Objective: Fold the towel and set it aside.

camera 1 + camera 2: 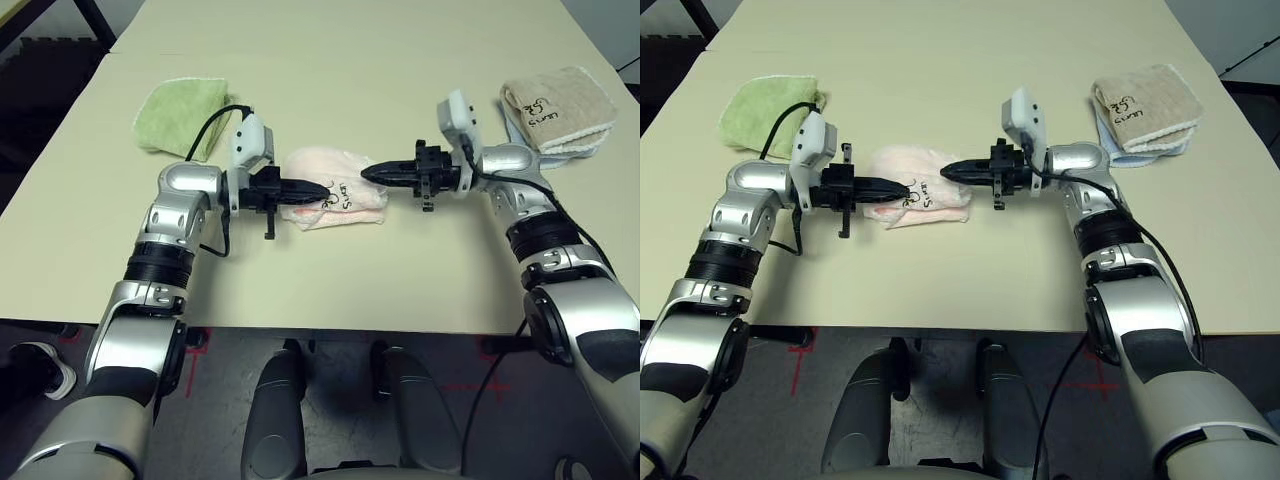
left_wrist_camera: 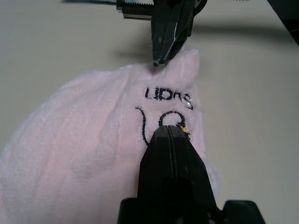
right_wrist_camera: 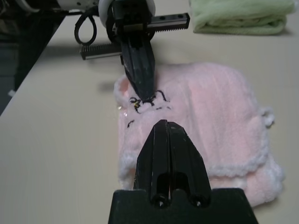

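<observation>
The folded towel (image 1: pixel 335 195) is flanked by both clenched, empty claws, left claw (image 1: pixel 322 188) and right claw (image 1: pixel 368 174); setting aside toward 3 o'clock remains, requiring regrasp.

Closed left tool (image 2: pixel 171 133) over pink towel (image 2: pixel 93 140) logo, right tool (image 2: pixel 161 60) tip at its far edge

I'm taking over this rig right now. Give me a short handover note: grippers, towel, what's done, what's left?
Left gripper: shut, tip at the pink towel by its embroidered logo.
Right gripper: shut, tip at the towel's opposite edge.
Whether either pinches cloth can't be told.
Towel: folded into a small bundle at table centre.
Left: set it aside; green towel and beige towel lie at the far corners.
</observation>
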You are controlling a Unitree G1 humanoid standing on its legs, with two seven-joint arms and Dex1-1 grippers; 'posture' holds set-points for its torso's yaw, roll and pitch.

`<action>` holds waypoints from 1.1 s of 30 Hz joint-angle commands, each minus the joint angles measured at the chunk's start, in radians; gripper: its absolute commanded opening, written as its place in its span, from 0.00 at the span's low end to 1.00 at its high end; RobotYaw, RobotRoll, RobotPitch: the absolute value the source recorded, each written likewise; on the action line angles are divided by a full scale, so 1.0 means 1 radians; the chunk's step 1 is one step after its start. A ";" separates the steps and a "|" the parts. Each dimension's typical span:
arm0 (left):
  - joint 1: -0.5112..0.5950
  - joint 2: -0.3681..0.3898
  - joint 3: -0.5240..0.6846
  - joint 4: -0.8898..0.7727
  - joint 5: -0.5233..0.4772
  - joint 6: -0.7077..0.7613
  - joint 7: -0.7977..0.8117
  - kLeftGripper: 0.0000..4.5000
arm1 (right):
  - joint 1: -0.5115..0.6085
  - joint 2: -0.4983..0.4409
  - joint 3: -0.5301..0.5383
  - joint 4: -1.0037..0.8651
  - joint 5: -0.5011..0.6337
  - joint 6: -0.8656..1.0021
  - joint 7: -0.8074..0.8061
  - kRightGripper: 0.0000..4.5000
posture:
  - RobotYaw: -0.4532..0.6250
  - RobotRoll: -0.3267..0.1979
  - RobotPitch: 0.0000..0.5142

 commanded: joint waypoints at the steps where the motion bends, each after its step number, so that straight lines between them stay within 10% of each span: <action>1: -0.046 -0.004 -0.009 0.102 0.033 -0.048 0.016 0.01 | 0.011 -0.003 0.055 0.053 -0.067 -0.030 0.002 0.00 | 0.41 0.62 0.44; 19: -0.035 0.072 -0.023 0.247 0.084 -0.142 -0.085 0.01 | -0.021 -0.113 0.085 0.184 -0.161 -0.122 -0.022 0.00 | 0.40 0.62 0.44; 33: -0.065 0.108 0.142 -0.074 -0.096 0.144 0.018 0.01 | -0.016 -0.119 -0.164 -0.044 0.123 0.272 -0.061 0.00 | 0.40 0.62 0.42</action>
